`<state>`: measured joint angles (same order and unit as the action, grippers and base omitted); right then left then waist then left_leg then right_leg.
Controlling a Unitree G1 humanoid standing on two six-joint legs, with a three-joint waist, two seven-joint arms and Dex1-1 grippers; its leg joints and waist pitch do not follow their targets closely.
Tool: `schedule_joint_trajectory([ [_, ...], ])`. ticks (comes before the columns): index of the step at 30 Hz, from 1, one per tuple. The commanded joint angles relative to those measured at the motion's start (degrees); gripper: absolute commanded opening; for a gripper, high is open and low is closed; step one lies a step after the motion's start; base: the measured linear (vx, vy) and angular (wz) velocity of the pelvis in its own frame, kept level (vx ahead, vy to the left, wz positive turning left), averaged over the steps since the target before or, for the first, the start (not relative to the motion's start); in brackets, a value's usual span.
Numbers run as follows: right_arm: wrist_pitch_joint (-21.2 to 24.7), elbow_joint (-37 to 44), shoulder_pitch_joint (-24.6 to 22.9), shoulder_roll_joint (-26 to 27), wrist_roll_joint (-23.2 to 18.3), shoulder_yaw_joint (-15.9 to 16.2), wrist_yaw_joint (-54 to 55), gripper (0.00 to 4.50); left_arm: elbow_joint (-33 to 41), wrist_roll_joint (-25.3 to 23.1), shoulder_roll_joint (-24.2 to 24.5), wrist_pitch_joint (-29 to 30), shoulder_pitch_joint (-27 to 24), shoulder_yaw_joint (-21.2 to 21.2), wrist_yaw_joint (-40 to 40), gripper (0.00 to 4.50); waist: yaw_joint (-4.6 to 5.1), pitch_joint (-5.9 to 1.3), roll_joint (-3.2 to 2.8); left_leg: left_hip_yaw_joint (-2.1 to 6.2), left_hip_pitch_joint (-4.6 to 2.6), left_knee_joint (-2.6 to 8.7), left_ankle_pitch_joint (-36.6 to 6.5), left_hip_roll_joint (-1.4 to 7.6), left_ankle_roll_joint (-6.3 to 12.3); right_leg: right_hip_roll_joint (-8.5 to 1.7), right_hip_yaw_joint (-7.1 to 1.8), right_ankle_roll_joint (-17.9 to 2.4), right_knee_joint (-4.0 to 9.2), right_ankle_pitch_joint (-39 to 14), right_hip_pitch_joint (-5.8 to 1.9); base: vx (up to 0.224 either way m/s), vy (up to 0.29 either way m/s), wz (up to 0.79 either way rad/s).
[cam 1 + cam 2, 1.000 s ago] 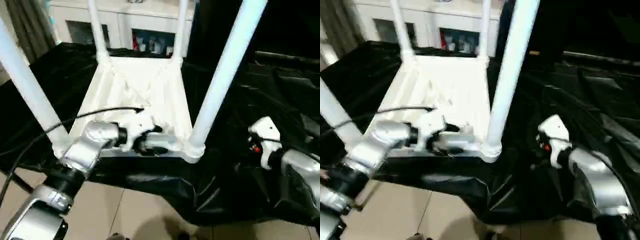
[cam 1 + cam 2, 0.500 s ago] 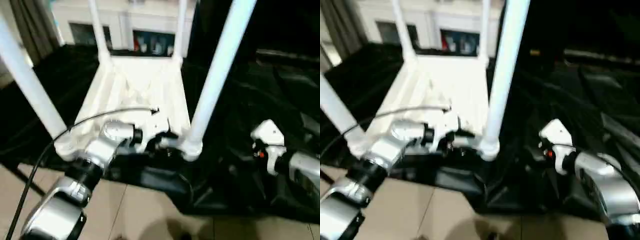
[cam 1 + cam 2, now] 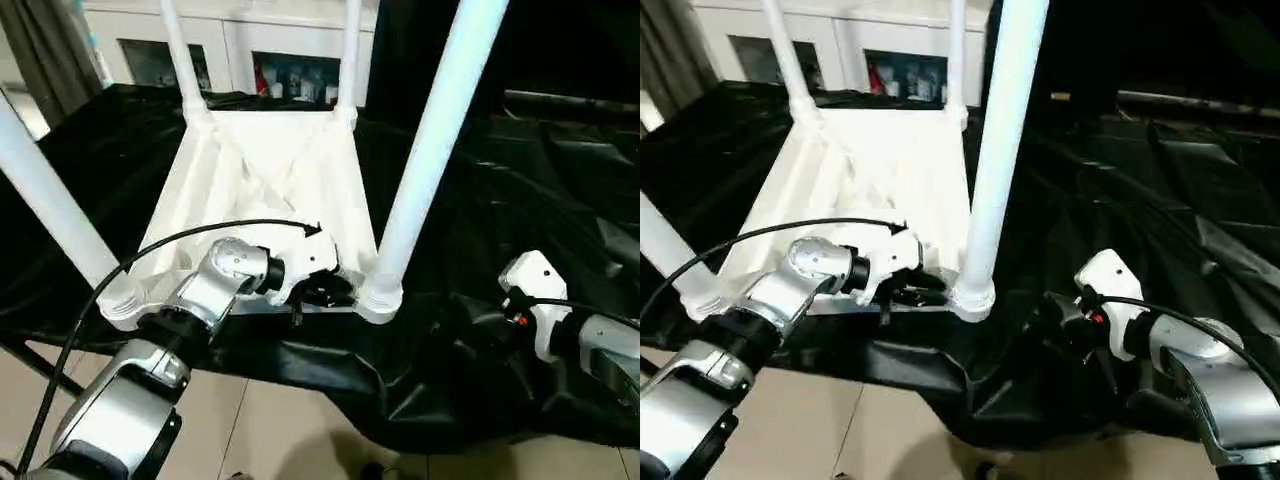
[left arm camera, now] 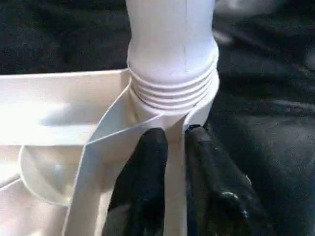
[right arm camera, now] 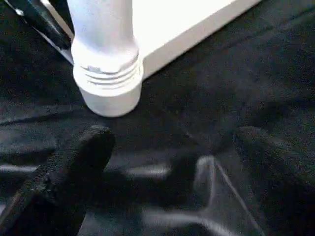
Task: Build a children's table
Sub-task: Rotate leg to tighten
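1. Tabletop (image 3: pixel 270 190) of smooth white plastic lies upside down on a counter draped in glossy, creased black sheeting (image 3: pixel 520 200), its ribbed underside facing up and diagonal ribs crossing the hollow.
2. Its rectangle runs lengthwise away from the robot, the short near edge just at the counter's front, above a tiled floor (image 3: pixel 280 430).
3. Legs: four white tapered tubes stand upright in the round corner sockets, pointing upward: near right leg (image 3: pixel 430 150), near left leg (image 3: pixel 50 200), far left leg (image 3: pixel 178 55), far right leg (image 3: pixel 349 50).
4. Near right leg ends in a ringed, threaded collar seated in its socket (image 4: pixel 172 93).
5. Left pincer (image 4: pixel 172 162) has its two black fingers (image 4: pixel 145 187) clenched on a thin white rib of the tabletop just below that socket; in the head views it sits at the near rim beside the near right leg.
6. Right pincer (image 5: pixel 167 162) is released, its two matte black fingers (image 5: pixel 78 162) spread wide over the black sheeting, near the same corner but apart from it.
7. Two silver forearms show, a black cable arching over the left one (image 3: pixel 200 290).
8. White cabinets (image 3: pixel 260 40) stand behind the counter.
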<state>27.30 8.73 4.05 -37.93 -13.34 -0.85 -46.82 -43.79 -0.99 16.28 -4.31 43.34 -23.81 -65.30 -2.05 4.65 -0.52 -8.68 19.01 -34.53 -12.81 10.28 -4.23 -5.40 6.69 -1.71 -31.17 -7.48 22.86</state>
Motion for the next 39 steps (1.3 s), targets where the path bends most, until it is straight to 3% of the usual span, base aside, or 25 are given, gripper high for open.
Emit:
schedule_joint_trajectory([
  [1, 0.50, 0.95, -0.39, -0.62, -0.24, 0.40, -0.50, 4.50, -1.27, -1.29, 0.27, -1.09, 1.23, -0.59, -0.55, 0.54, -0.39, -3.73, 0.61, 0.01, 0.20, 4.56, -10.81, 2.17, 6.44, -3.36, -2.68, -8.31, 3.94, -23.72, -2.99, 0.000, 0.000, 0.00],
  [7, 0.69, 1.19, -0.61, -0.98, -0.19, 0.34, -0.51, 4.50, -4.02, -3.11, 0.57, -3.24, 2.02, -0.98, -0.57, 0.15, -0.68, -4.32, 0.52, -0.09, 1.14, 4.24, -5.59, 2.37, 7.60, -3.38, -2.83, -10.28, 2.74, -17.34, -3.43, 0.025, -0.017, 0.05],
  [13, 0.82, 1.42, -0.92, -1.19, -0.31, 0.39, -0.59, 4.50, -1.89, -2.10, 1.80, -1.92, 0.71, 0.30, -1.60, 0.05, -0.58, -3.95, 0.70, -0.16, 1.04, 4.44, -8.25, 2.34, 6.09, -3.31, -2.65, -8.70, 3.22, -23.17, -3.35, 0.000, 0.000, 0.00],
  [14, 0.78, 1.31, -0.88, -1.18, -0.32, 0.44, -0.61, 4.50, -1.99, -1.95, 1.72, -1.38, 0.69, 0.78, -1.33, 0.05, -0.49, -4.05, 1.11, -0.21, 1.00, 4.42, -8.67, 2.28, 5.83, -3.27, -2.62, -8.16, 3.33, -24.16, -3.37, 0.000, 0.000, 0.00],
  [16, 0.55, 0.84, -0.61, -1.13, -0.19, 0.71, -0.68, 4.50, -2.30, -2.07, 1.77, -1.40, 0.71, 1.22, -1.16, 0.47, -0.49, -3.94, 0.96, -0.21, 0.96, 4.41, -8.94, 2.19, 5.62, -3.29, -2.55, -7.44, 3.56, -25.88, -3.25, 0.000, 0.000, 0.00],
  [17, 0.44, 0.60, -0.42, -1.09, -0.12, 0.89, -0.73, 4.50, -2.43, -2.12, 1.81, -1.48, 0.68, 1.47, -0.85, 0.58, -0.49, -4.07, 1.18, -0.17, 1.05, 4.38, -8.54, 2.17, 5.63, -3.33, -2.52, -6.97, 3.54, -26.21, -3.32, 0.000, 0.000, 0.00],
  [24, 0.15, -0.11, 0.52, -0.90, 0.05, 1.71, -1.06, 4.50, -1.22, -0.96, 2.63, -0.63, 0.06, 2.77, -0.99, 0.80, -0.62, -4.32, 1.17, -0.22, 1.13, 4.28, -6.78, 2.22, 5.94, -3.39, -2.60, -7.28, 3.20, -24.61, -3.29, 0.000, 0.000, 0.00],
  [32, -0.20, -0.22, 0.37, -0.75, 0.15, 2.13, -1.15, 4.50, -0.76, -0.82, 3.59, -1.45, -0.70, 3.92, -0.75, 1.54, -0.85, -4.46, 1.01, -0.21, 1.07, 4.28, -6.94, 2.28, 5.47, -3.37, -2.58, -7.04, 3.17, -24.71, -3.28, 0.000, 0.000, 0.00],
  [35, -0.30, -0.27, 0.35, -0.75, 0.13, 2.31, -1.27, 4.50, -0.85, -0.57, 4.19, -1.29, -1.05, 4.12, -1.64, 1.54, -0.89, -4.58, 1.04, -0.23, 1.07, 4.22, -6.74, 2.21, 5.35, -3.38, -2.58, -6.96, 3.08, -24.44, -3.37, 0.000, 0.000, 0.00],
  [36, -0.43, -0.48, 0.41, -0.76, 0.21, 2.40, -1.34, 4.50, -0.89, -0.24, 4.45, -0.96, -1.19, 4.35, -2.06, 1.28, -0.93, -4.67, 0.99, -0.23, 1.06, 4.21, -6.33, 2.24, 5.34, -3.40, -2.61, -7.01, 3.01, -24.09, -3.38, 0.000, 0.000, 0.00],
  [39, -0.59, -0.74, 0.50, -0.76, 0.34, 2.53, -1.41, 4.50, -1.03, -0.13, 4.64, -1.00, -1.28, 4.57, -2.20, 1.15, -1.10, -4.70, 0.98, -0.26, 1.08, 4.18, -5.89, 2.31, 5.43, -3.41, -2.68, -7.73, 2.81, -22.76, -3.38, 0.000, 0.000, 0.00],
])
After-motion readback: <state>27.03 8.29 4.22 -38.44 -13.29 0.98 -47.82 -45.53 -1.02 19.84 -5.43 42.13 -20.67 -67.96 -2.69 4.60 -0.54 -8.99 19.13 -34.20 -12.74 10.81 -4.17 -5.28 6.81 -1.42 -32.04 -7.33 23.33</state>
